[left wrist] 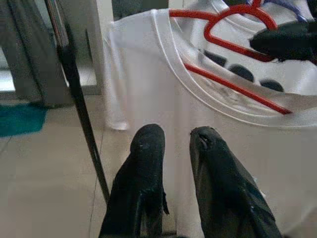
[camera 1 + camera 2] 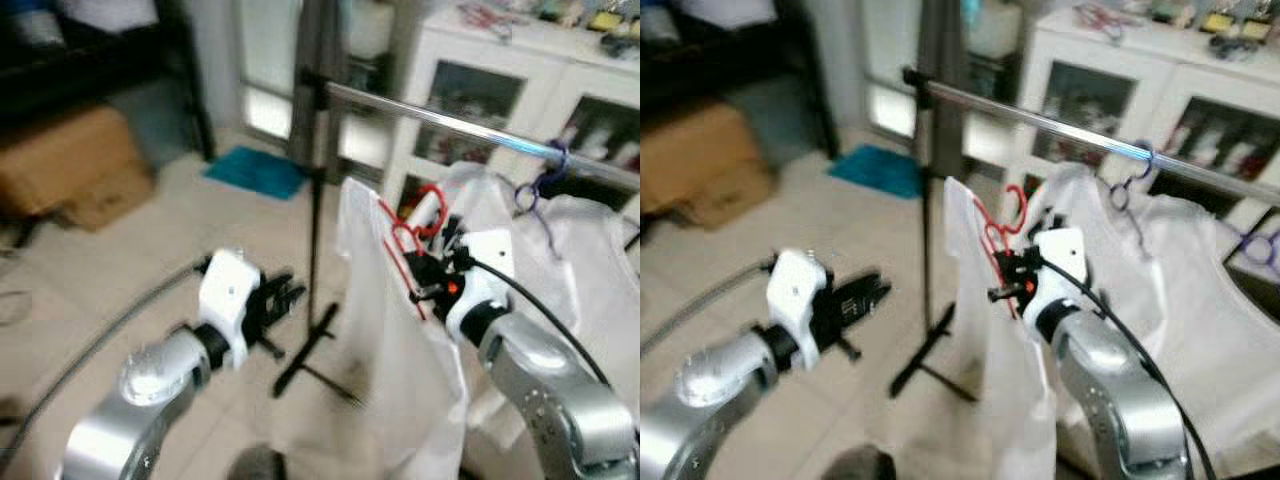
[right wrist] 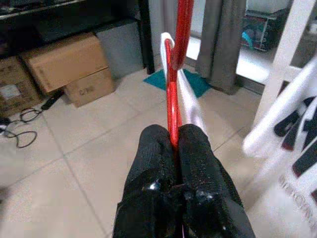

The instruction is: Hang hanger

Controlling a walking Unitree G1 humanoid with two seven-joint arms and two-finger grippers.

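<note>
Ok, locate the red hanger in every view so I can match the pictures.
Left eye: red hanger right of centre, under the rail.
Right eye: centre, under the same rail.
Left wrist: upper right, inside the white shirt.
Right wrist: centre, pinched in the right claw.
Shared landmark: the white shirt.

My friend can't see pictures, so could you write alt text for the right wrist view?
Two black fingers pinch a red hanger carrying a white shirt, jaws shut on the hanger. Beyond lie a tiled floor, cardboard boxes and a teal mat.
</note>
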